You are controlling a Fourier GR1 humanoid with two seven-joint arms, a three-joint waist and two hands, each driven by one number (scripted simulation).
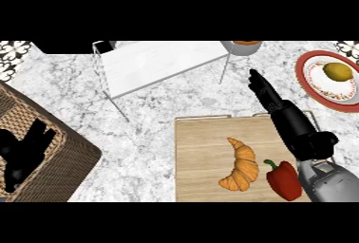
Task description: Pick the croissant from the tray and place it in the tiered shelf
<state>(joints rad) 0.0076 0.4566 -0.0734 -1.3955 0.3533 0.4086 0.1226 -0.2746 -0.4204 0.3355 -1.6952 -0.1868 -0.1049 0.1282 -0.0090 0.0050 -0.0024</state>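
Right hand [288,116] outstretched straight over right edge of tray [200,161], apart from croissant [240,167]

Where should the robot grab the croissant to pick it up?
Probably the fat middle of the croissant, with the right hand coming down from above to pinch its two long sides. It lies flat on the tray, and its ends taper to thin tips. The red pepper sits close beside its lower right, so a sideways approach looks cramped.

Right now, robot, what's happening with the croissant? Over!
Right hand open over tray's far edge, empty. Left hand open, resting at left. Croissant on tray, untouched; red pepper close beside it.
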